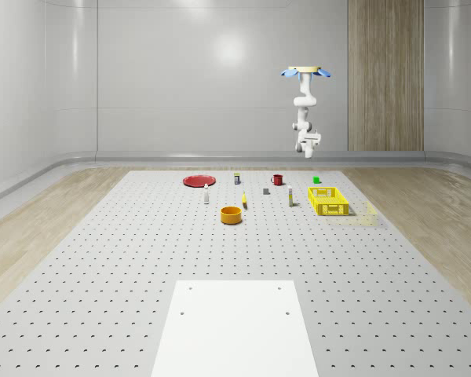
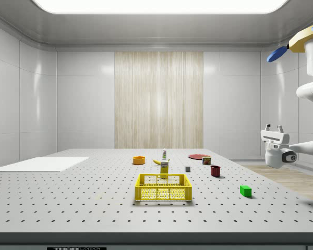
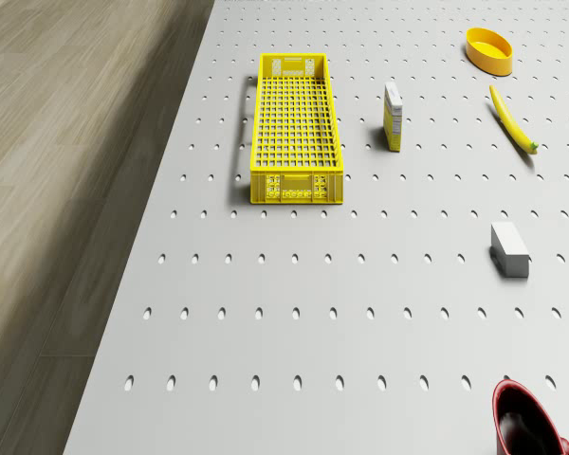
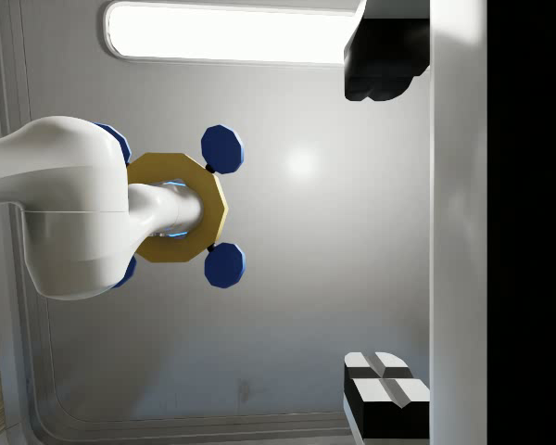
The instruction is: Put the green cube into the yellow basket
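**High hover, cube untouched**

You have a pale panelled room and a grey perforated table [image 1: 102,259]. The drone [image 1: 305,72] hovers high at upper right of the whole-scene view, above the table's far edge. Its gripper [image 2: 274,128] points upward, fingers [image 4: 382,57] spread wide with nothing between. The green cube [image 2: 245,190] lies low right in the side view, apart from the yellow basket [image 2: 163,187], likely awaiting your descent.

place: simulated lab | cues: perforated optical table [image 1: 102,259], bare white panelled walls [image 1: 180,78]
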You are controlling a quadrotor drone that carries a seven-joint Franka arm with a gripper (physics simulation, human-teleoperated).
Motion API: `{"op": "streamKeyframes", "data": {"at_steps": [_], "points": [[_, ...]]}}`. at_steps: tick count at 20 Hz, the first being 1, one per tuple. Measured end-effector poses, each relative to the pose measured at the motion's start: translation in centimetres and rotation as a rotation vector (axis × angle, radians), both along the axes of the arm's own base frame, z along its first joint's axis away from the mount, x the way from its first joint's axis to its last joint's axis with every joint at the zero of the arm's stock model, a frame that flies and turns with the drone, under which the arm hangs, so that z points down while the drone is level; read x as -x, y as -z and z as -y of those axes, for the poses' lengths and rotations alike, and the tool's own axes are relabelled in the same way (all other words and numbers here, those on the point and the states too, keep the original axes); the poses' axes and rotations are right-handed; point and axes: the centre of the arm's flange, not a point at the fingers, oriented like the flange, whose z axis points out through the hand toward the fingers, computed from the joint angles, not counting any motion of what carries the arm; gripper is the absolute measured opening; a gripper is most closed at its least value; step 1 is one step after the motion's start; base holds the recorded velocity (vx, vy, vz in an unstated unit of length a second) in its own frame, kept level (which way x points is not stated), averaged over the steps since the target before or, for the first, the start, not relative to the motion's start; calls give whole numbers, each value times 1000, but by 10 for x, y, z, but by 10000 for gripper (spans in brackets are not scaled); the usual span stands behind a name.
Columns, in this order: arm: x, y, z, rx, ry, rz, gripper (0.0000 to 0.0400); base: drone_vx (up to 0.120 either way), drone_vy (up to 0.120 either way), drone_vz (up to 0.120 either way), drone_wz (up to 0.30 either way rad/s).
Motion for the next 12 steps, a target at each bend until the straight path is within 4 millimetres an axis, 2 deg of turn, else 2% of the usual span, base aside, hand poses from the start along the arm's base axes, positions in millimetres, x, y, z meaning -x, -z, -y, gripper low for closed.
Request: {"op": "streamKeyframes", "data": {"at_steps": [6,10,11,12], "points": [[0,3,-16,162,5,4,400,120,0,-7,0],[0,12,-38,401,11,7,400,110,0,-110,0],[0,16,-45,487,14,7,400,0,0,0,0],[0,22,-53,587,17,7,400,0,0,-120,0]]}}
